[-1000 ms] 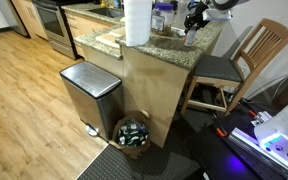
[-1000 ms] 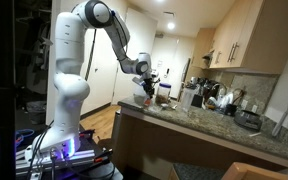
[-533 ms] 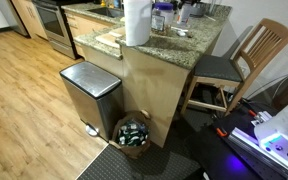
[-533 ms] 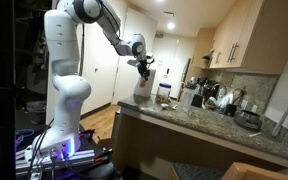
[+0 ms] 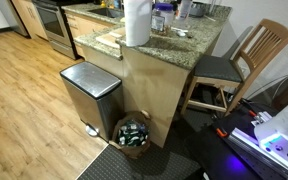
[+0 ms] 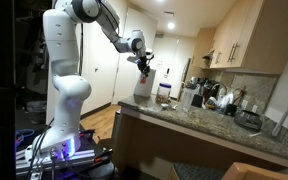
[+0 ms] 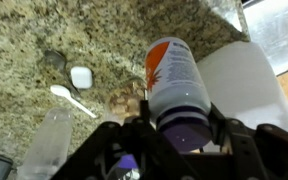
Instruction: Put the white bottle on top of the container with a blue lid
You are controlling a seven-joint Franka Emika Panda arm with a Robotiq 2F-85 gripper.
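Just changed: gripper (image 6: pixel 145 66) has risen from the granite counter (image 7: pixel 24 50), carrying the white bottle (image 7: pixel 174 85).
Grip: fingers clamped round the bottle.
Container with a blue lid (image 5: pixel 161 17): below the gripper, off to one side.
Meaning: lift looks done; placing remains.

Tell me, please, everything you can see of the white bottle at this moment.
The white bottle is a small, smooth cylinder, plastic by its look, with an orange mark on its side. The end nearest the wrist camera is a dark purple cap. The gripper clamps it from both sides near that end and holds it in the air above the speckled stone counter. It appears to touch nothing but the gripper. The paper towel roll shows beside it.
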